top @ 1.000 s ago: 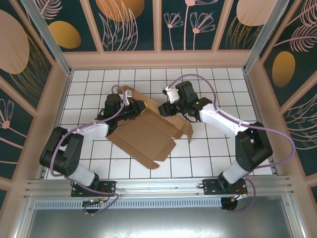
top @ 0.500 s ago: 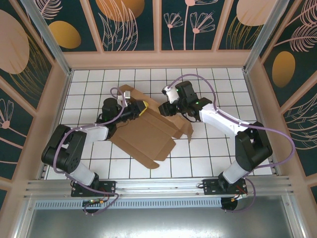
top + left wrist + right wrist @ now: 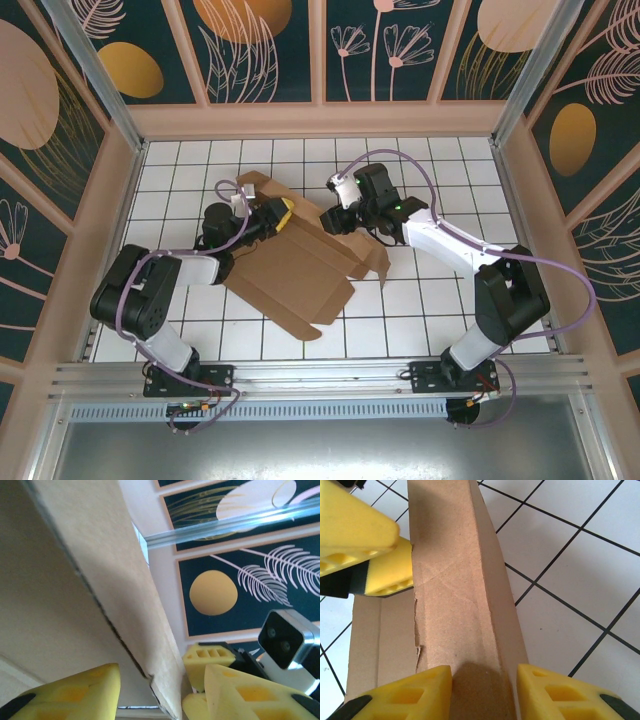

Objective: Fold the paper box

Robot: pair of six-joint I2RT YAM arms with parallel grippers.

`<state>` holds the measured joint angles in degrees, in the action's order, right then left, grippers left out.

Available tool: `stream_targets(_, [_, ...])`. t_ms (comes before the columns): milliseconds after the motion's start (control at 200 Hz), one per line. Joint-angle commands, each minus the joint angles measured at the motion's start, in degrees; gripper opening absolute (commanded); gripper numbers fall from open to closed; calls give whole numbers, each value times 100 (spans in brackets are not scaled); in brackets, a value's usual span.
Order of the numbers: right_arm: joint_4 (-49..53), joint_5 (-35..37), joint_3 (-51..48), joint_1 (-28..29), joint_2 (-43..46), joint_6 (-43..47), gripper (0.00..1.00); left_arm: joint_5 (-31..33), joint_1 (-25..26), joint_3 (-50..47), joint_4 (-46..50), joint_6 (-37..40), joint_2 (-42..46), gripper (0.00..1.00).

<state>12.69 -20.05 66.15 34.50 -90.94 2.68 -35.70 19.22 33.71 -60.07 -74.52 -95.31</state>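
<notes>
The right gripper (image 3: 485, 677) stands parted at a raised flap of the paper box (image 3: 300, 270). The left gripper (image 3: 162, 680) stands parted astride a neighbouring flap. The box lies mid-bench (image 3: 450, 320), slightly nearer the left edge.

paper box (image 3: 295, 270) blocks centre, near-right tiles (image 3: 410, 322) free

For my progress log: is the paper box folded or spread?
Mostly spread: the paper box lies open on the table, its far edge raised.
</notes>
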Motion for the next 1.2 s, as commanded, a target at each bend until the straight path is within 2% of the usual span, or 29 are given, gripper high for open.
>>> stream_targets(0, [169,-26,-10,33,-131,122,39,130,-26,179,-543,-273,-248,48])
stream_targets(180, [181,-16,29,32,-211,145,38,290,-30,363,-938,-595,-616,41])
stream_targets(380, [266,63,144,32,-218,167,38,398,-26,307,-1423,-825,-778,20])
stream_targets(450, [270,187,209,18,-122,96,42,548,-30,193,-1530,-880,-726,12])
stream_targets(540, [163,419,258,8,117,-169,50,851,-24,22,-1472,-889,-565,9])
stream_targets(656, [-86,987,216,6,540,-765,52,1429,2,-187,-1193,-739,-177,5])
stream_targets(756, [-320,1365,84,-12,921,-1354,52,2369,92,-503,-1068,-649,276,4])
stream_targets(856, [-506,1373,-91,-65,1207,-1933,51,3198,295,-679,-1098,-681,522,4])
stream_targets(951, [-131,1344,98,-194,1141,-2468,51,3790,573,-657,-1041,-771,592,3])
stream_targets(1151, [315,1156,478,-286,855,-2915,53,4405,964,-524,-618,-1025,663,1])
stream_targets(1196, [424,1072,562,-522,764,-3081,53,4564,999,-564,-420,-1082,763,1])
